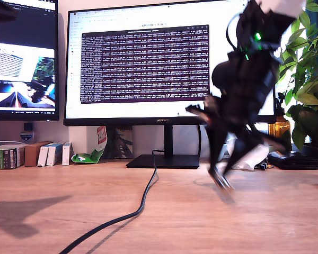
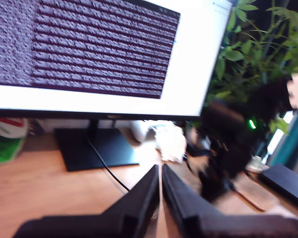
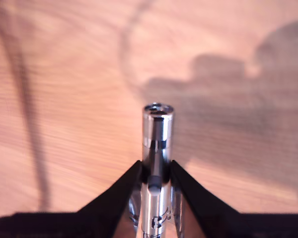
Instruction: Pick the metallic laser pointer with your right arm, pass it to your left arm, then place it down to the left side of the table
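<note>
Item: metallic laser pointer (image 3: 157, 130), pinched between the fingers of my second end effector (image 3: 156, 171), its flat end projecting past the tips above the counter (image 3: 64, 99). In the exterior view the arm at the exterior view's right is blurred; a pale streak at its tips (image 1: 221, 182) is probably the pointer. My first end effector (image 2: 160, 186) is pressed together, holding nothing, aimed towards the monitor (image 2: 198, 59).
</note>
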You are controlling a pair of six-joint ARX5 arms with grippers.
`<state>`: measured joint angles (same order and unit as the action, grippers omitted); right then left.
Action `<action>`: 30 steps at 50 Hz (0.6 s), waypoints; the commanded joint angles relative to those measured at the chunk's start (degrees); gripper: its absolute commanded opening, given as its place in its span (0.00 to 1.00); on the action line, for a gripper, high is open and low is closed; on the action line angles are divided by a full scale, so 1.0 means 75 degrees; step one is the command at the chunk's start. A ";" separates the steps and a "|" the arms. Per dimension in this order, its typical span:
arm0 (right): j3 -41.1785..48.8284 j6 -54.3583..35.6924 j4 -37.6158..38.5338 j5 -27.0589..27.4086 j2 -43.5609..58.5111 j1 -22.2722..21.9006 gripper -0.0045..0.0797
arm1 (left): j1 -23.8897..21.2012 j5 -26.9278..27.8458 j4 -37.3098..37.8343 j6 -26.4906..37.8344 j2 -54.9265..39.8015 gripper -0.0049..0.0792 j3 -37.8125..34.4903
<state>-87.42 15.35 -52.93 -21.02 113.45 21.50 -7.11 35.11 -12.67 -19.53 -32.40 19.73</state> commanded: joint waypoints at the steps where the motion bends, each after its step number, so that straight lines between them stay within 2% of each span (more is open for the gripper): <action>1: -0.0455 -0.0093 -0.0163 -0.0015 -0.0437 0.0143 0.04 | -0.0026 0.0099 -0.0058 -0.0187 -0.0090 0.04 0.0061; 6: -0.0912 -0.0178 -0.0300 -0.0082 -0.0437 0.0254 0.04 | -0.0023 0.0510 -0.0055 -0.0574 -0.0268 0.04 0.0061; 12: -0.1504 -0.0513 -0.0527 -0.0600 -0.0437 0.0460 0.04 | -0.0023 0.1160 -0.0172 -0.1037 -0.0787 0.10 0.0061; 18: -0.2025 -0.1020 -0.0612 -0.1040 -0.0446 0.0769 0.04 | -0.0023 0.1865 -0.0790 -0.1405 -0.1352 0.19 0.0061; 24: -0.2471 -0.1320 -0.0647 -0.1405 -0.0449 0.1037 0.04 | -0.0015 0.2212 -0.1582 -0.1988 -0.1862 0.32 0.0105; 30: -0.2798 -0.1483 -0.0679 -0.1798 -0.0449 0.1192 0.04 | 0.0012 0.2766 -0.2139 -0.2492 -0.2387 0.39 0.0283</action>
<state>-107.37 4.71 -57.95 -33.54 111.09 30.20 -7.09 54.37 -27.07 -36.51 -48.62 20.25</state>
